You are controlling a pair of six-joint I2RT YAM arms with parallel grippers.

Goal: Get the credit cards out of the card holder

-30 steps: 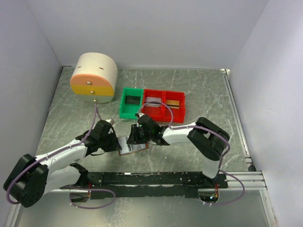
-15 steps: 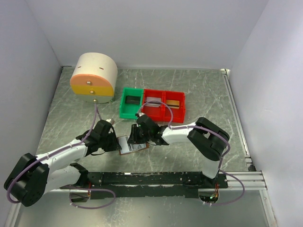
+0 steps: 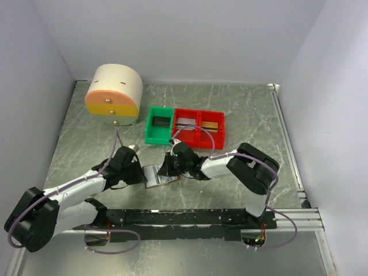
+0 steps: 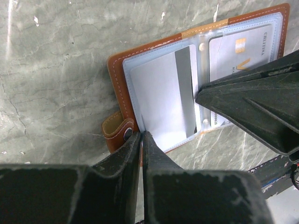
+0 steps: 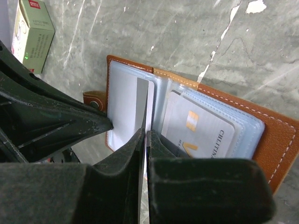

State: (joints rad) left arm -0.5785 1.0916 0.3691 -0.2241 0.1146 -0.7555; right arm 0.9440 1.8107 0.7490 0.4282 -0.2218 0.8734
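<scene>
The brown card holder [image 3: 153, 176] lies open on the table between my grippers, with pale-blue panels [image 4: 154, 93] and a brown tab [image 4: 114, 130]. My left gripper [image 4: 141, 135] is shut on the holder's left edge beside the tab. My right gripper [image 5: 145, 133] is shut on the edge of a white card with a dark stripe [image 5: 142, 100], which stands partly out of the left panel. The same card also shows in the left wrist view [image 4: 184, 88]. A second card with a gold chip [image 5: 205, 130] lies in the right panel.
A green bin [image 3: 158, 125] and two red bins [image 3: 199, 126] stand behind the holder. A round cream drawer unit [image 3: 114, 92] is at the back left. A small green-and-white box [image 5: 32, 35] lies just left of the holder. White walls enclose the table.
My right wrist has shifted slightly nearer and to the right, with the striped card in its grip. The left arm has hardly moved.
</scene>
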